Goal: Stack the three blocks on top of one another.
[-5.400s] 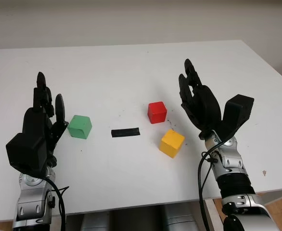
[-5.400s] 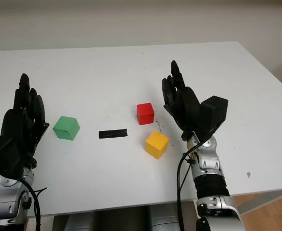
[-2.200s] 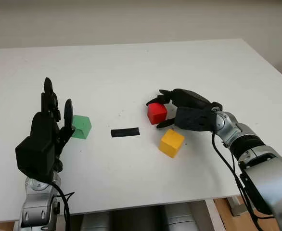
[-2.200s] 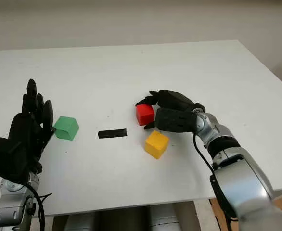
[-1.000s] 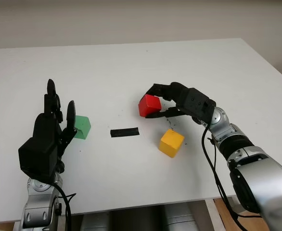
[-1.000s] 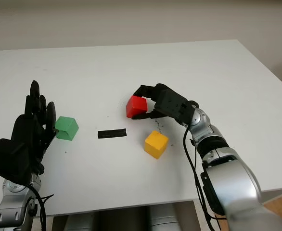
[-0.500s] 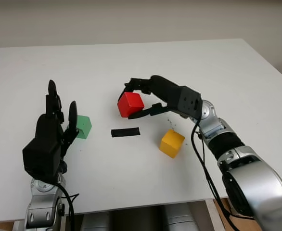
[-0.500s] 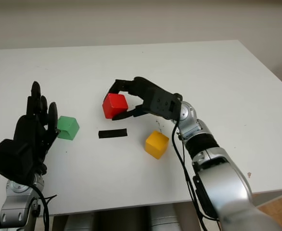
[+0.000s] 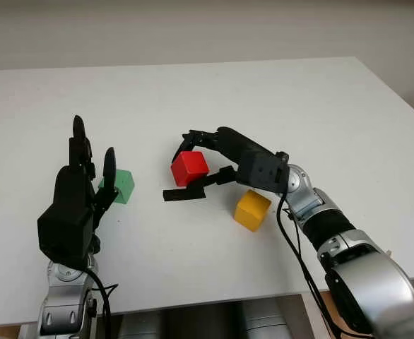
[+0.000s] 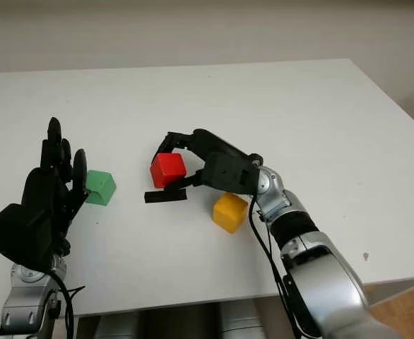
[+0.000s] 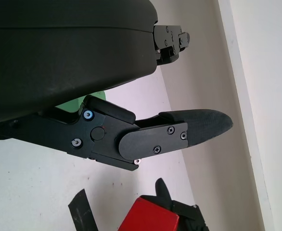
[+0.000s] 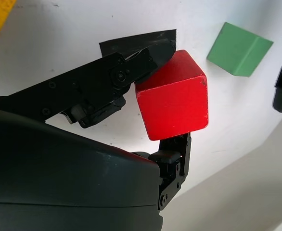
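Observation:
My right hand [image 9: 186, 169] is shut on the red block [image 9: 190, 168], holding it a little above the white table, just over and behind a black tape strip [image 9: 184, 194]. The wrist view shows fingers on two opposite sides of the red block [image 12: 172, 101]. The yellow block [image 9: 252, 210] sits on the table right of the strip, under my right forearm. The green block [image 9: 122, 186] lies to the left, also seen as green block [image 12: 237, 49]. My left hand [image 9: 92, 159] stands open and raised beside the green block, on its left, apart from it.
The table's front edge [image 9: 214, 300] runs close below both arms. The far half of the white table [image 9: 207, 99] is bare. The right table corner [image 9: 405, 106] lies beyond my right arm.
My right hand picked the red block up from beside the yellow block and carried it left, then lowered it slightly over the tape strip. The left hand crept a little closer to the green block.

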Robot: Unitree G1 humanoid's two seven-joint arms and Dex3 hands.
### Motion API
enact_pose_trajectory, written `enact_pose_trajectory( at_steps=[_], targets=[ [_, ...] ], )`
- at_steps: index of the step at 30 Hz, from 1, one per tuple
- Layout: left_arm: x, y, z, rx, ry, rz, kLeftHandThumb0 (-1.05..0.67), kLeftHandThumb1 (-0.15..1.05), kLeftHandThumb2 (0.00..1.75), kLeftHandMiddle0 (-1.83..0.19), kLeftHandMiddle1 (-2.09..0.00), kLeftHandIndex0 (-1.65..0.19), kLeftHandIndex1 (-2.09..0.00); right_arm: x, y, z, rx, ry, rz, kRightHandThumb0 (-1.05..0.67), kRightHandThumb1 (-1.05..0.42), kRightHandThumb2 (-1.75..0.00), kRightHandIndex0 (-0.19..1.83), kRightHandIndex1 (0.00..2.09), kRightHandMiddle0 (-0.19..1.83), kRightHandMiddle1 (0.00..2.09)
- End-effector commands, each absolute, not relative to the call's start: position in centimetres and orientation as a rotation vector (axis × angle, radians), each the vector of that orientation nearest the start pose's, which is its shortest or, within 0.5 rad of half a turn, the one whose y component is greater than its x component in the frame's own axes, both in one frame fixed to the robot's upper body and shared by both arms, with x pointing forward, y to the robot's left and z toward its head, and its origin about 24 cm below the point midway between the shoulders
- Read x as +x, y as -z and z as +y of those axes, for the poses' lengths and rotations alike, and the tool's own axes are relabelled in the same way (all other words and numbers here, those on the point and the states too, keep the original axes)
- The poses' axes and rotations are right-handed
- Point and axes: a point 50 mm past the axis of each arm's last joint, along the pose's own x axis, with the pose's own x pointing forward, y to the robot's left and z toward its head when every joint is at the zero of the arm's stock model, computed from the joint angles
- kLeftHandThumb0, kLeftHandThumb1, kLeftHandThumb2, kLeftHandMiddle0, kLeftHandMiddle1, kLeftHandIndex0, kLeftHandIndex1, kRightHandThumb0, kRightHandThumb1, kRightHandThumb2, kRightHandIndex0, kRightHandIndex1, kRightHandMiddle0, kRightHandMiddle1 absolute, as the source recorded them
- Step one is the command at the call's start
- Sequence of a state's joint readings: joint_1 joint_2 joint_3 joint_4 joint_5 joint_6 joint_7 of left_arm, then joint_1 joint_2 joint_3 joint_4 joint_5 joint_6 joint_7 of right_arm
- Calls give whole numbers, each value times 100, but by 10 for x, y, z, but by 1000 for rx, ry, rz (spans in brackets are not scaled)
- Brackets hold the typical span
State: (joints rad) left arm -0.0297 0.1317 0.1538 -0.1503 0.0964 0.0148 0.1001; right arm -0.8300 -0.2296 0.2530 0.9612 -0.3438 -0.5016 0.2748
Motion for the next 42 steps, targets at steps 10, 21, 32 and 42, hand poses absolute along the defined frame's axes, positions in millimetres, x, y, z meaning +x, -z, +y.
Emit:
enact_pose_trajectory(
  at_steps=[10,21,32,42],
  targets=[
    [255,-93,206,223,-239,-193,-72,105,57,8,-6,9,-6,370,-97,-93,-818,-612,-240,-46,-94,-6,30,6,39,171],
    [255,-92,205,210,-237,-192,-74,105,56,9,-5,10,-5,370,-97,-93,-888,-642,-192,-46,-94,-5,32,7,38,172],
    [255,-91,204,215,-240,-186,-73,105,56,9,-5,9,-5,366,-99,-91,-911,-671,-179,-46,-93,-5,33,6,41,165],
    [255,-91,203,213,-245,-193,-71,105,57,8,-6,9,-5,364,-97,-89,-897,-670,-184,-46,-93,-5,33,6,40,166]
  ],
)
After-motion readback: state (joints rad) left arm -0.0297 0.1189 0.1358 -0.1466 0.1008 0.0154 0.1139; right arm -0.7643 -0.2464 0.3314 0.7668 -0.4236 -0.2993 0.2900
